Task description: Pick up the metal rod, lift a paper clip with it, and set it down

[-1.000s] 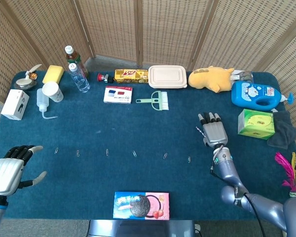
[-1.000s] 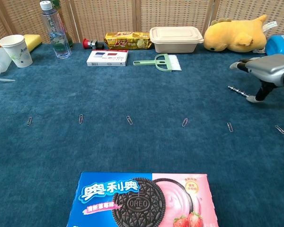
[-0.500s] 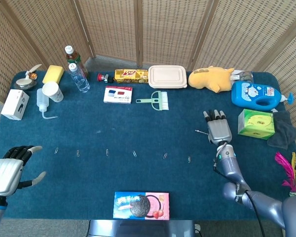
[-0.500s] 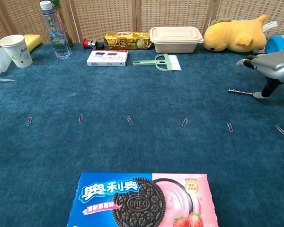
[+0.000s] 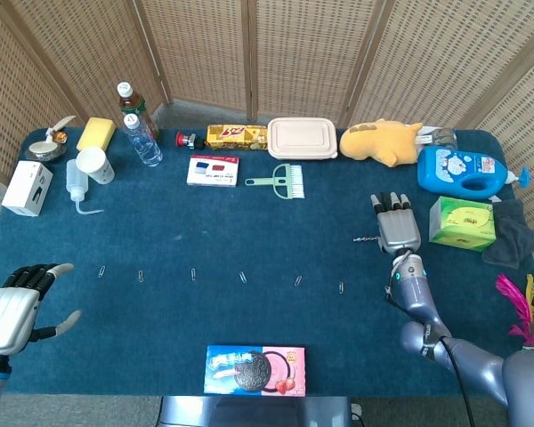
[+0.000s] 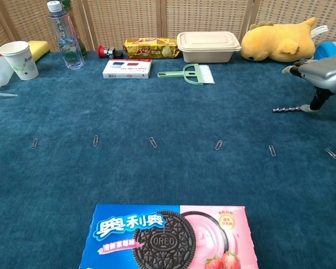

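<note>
1. Lying on the blue table cloth (image 5: 249,231) at the robot's right: the metal rod (image 5: 366,238), a thin twisted piece seen also in the chest view (image 6: 288,109), pointing left from under the right hand.
2. Hovering palm down over the rod's right end: the right hand (image 5: 397,229), fingers stretched toward the far edge; in the chest view (image 6: 323,78) thumb tip reaching down to, or just beside, the rod's end. Not gripping the rod, at most touching it.
3. Waiting at the near left corner: the left hand (image 5: 13,307), holding nothing, fingers apart and thumb spread outward.
4. Lying in a loose row across the cloth, nearer than the rod: paper clips, among them one (image 6: 272,150) just below the rod, another (image 6: 219,144) further left, and one (image 6: 331,153) at the right edge.
5. Sitting at the near edge: an Oreo box (image 6: 168,238).
6. Standing along the far side: a green brush (image 5: 279,181), a lidded beige container (image 5: 302,138), a yellow plush toy (image 5: 383,140) and a clear bottle (image 5: 143,139).
</note>
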Available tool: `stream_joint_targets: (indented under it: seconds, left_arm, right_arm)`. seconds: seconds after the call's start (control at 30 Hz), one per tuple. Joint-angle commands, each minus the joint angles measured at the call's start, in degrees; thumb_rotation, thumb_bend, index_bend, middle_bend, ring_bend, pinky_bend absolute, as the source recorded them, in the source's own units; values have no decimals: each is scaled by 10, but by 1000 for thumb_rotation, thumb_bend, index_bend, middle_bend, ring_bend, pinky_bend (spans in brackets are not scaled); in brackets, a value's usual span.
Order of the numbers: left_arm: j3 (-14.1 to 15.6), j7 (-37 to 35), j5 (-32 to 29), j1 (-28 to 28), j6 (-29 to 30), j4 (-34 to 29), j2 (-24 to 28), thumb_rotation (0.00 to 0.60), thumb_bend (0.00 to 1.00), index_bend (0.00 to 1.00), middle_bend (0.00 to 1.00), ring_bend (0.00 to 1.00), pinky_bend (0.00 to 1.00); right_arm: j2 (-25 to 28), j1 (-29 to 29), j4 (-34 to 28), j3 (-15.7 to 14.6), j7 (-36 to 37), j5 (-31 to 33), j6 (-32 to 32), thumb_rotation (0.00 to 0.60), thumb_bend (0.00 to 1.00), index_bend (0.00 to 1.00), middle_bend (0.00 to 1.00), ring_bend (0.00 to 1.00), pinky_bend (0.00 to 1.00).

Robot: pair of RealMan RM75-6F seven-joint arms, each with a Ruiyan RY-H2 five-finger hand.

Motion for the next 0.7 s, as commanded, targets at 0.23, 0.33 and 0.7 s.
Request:
stream_joint_targets:
  seconds: [0.23, 0.33, 0.7]
  left_arm:
    - [0, 1, 2, -1, -1, -1, 0, 442, 390, 207, 256, 208, 186]
    - [0, 0, 3, -1, 0, -1, 0, 441, 390, 207, 256, 208, 186]
    - [3, -4, 5, 1, 2, 3, -1, 442, 390, 207, 250, 208, 186]
  right_arm:
    - [38, -13, -87, 1, -4, -10, 35, 586, 360, 0, 60, 24, 110]
    - [63, -19, -138, 9, 11, -9, 41, 584, 361, 0, 94, 53, 111]
    - [132, -30, -241, 18, 113, -87, 33, 583, 361, 5, 300, 468, 528]
